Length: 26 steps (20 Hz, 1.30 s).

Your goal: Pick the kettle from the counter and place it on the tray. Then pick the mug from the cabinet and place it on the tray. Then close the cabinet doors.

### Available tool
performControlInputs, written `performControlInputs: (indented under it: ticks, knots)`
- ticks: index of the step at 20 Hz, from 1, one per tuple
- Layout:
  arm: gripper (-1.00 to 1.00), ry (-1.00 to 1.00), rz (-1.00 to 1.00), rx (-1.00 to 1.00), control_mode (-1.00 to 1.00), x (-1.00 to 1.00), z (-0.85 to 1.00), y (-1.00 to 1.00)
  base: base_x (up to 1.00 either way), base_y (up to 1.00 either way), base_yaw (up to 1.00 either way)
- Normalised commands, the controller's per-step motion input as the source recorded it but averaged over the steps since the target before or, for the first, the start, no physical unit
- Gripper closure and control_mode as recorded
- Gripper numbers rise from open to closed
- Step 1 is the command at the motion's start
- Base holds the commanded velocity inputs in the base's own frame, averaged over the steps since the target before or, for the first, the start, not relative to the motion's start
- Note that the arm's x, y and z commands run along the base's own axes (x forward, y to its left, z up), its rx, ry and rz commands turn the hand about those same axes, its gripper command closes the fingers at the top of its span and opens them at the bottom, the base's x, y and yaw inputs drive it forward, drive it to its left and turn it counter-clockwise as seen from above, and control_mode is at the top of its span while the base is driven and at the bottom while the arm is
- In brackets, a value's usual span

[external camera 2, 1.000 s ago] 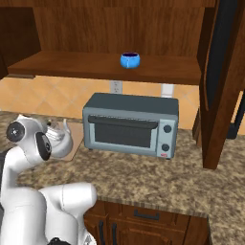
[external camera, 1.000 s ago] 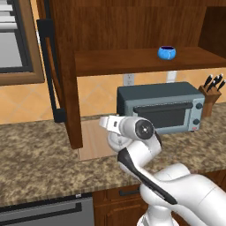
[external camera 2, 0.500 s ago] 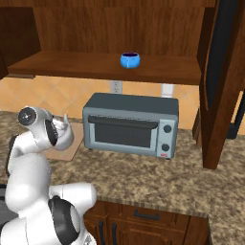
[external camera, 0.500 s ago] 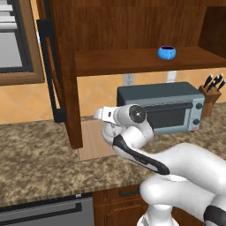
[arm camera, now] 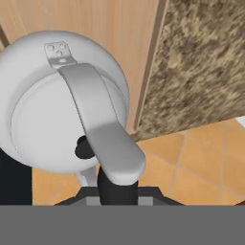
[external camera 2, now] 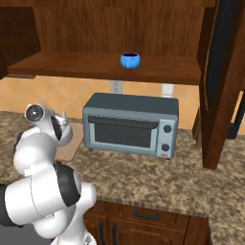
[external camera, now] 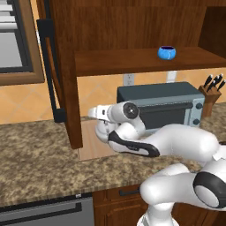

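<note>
The arm has swung further left and risen higher over the last second, its big white links now sprawling across the lower right of the left base view, and the hand has come in over the tray (external camera: 90,141) at the back of the counter (external camera: 35,163).

Up close in the hand view, the kettle (arm camera: 62,100) sits right against the gripper (arm camera: 115,184): its round silvery-white body fills the upper left, its handle arches down toward the camera, and the dark fingers are clamped on the near end of that handle. So the jaws are nearly closed and gripping the kettle by its handle. Beneath the kettle lies the pale wood of the tray (arm camera: 119,48), its raised rim running down to the speckled counter (arm camera: 206,67) on the right.

In the left base view the kettle itself shows just below the gripper but blends with the white arm, so whether it rests on the board or hangs just above cannot be told.

The mug (external camera: 167,52) stands on the cabinet (external camera: 132,26) shelf, well apart from the hand, above the toaster oven (external camera: 161,108). The cabinet doors (external camera: 62,75) stand open, the left one's edge down by the tray's left side. A knife block (external camera: 212,90) sits at the far right of the counter.
</note>
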Motion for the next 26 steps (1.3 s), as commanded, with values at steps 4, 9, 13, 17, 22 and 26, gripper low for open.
performControlInputs:
  ticks: [4, 9, 13, 17, 22, 26]
  knots:
    - [1.0, 0.0, 0.0, 0.0, -1.0, 0.21, 0.0, 0.16, 0.0, 0.0, 0.0]
    - [1.0, 0.0, 0.0, 0.0, -1.0, 0.2, -0.11, 0.19, 0.0, 0.0, 0.0]
    - [1.0, -0.04, 0.0, 0.0, -1.0, 0.34, -0.09, 0.04, 0.0, 0.0, 0.0]
    - [1.0, -0.05, 0.0, 0.0, -1.0, 0.32, -0.09, 0.12, 0.0, 0.0, 0.0]
    - [1.0, 0.0, 0.0, 0.0, -1.0, 0.21, -0.08, 0.08, 0.0, 0.0, 0.0]
    - [1.0, 0.0, 0.0, 0.0, -1.0, 0.31, -0.12, 0.05, 0.0, 0.0, 0.0]
